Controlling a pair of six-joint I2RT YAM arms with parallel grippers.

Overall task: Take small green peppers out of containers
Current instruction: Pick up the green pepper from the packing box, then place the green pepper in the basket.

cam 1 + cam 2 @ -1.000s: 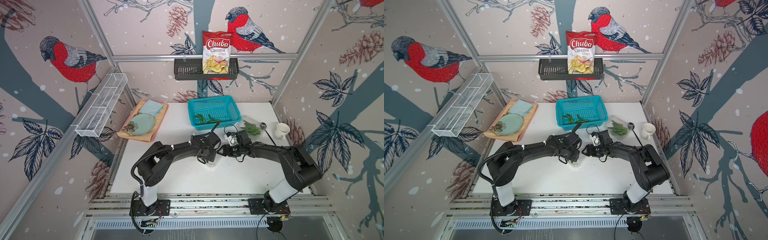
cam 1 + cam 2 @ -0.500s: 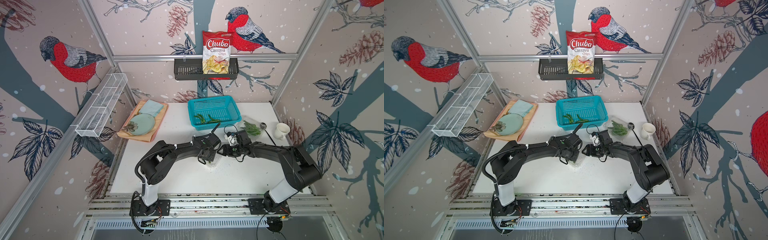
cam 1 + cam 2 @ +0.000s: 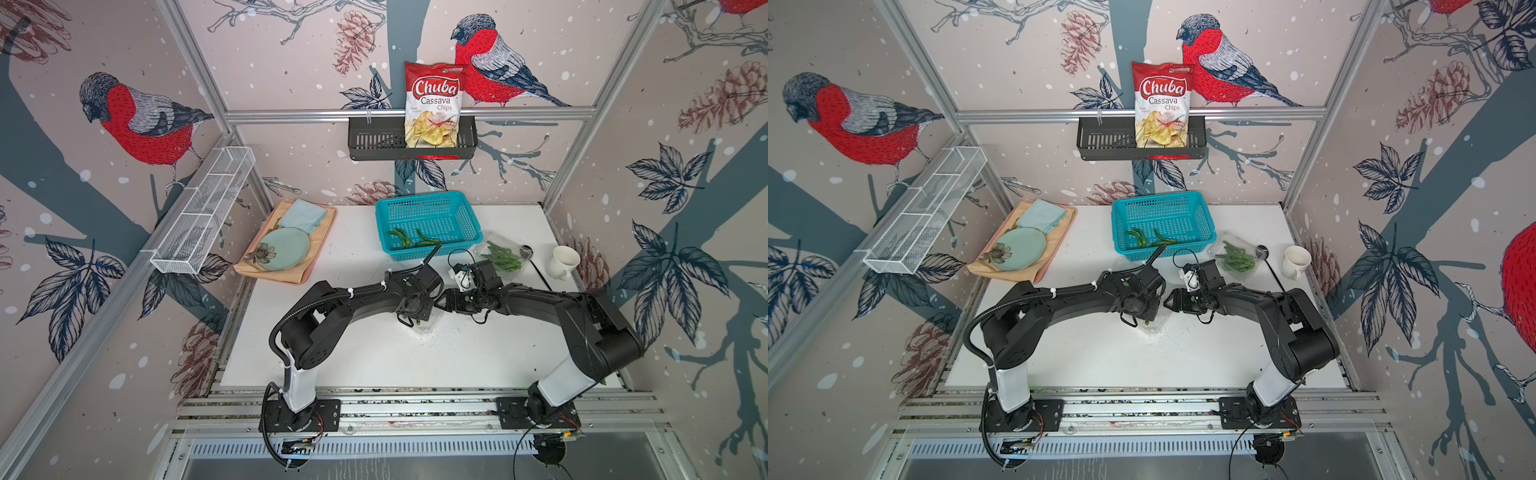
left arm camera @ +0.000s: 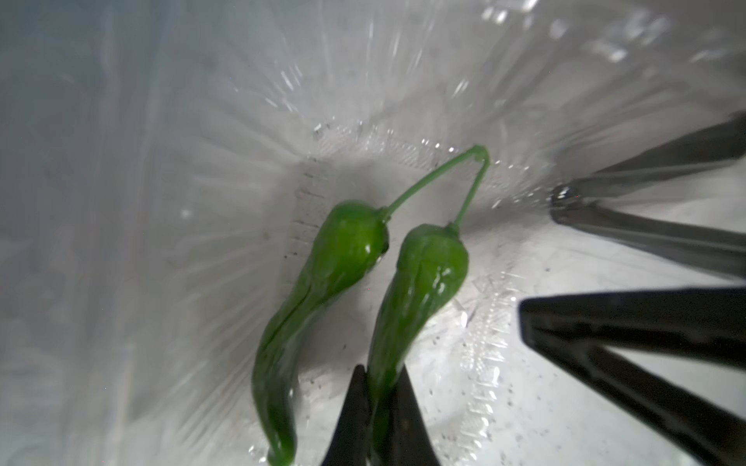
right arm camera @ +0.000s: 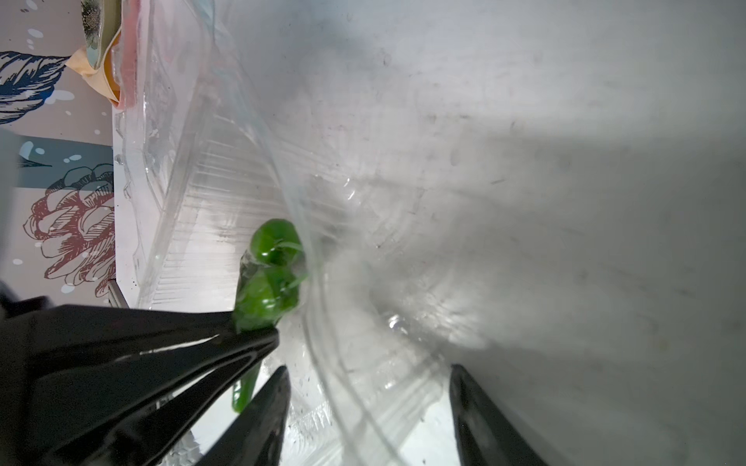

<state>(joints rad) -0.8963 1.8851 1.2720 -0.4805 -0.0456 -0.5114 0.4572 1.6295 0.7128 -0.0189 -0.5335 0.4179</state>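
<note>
- The left gripper [image 4: 379, 377] is pinched tight on the narrow end of one green pepper [image 4: 420, 278] inside a clear plastic box [image 3: 428, 327] at mid-table. A second pepper [image 4: 323, 274] lies loose just beside it.
- The right gripper [image 5: 368, 369] stands half open with the box's clear rim between its fingers. Whether they press it, I cannot tell.
- Further back, a heap of peppers [image 3: 503, 259] fills another clear box [image 3: 482, 249] — and about four peppers [image 3: 401, 237] lie in the teal basket [image 3: 467, 216].
</note>
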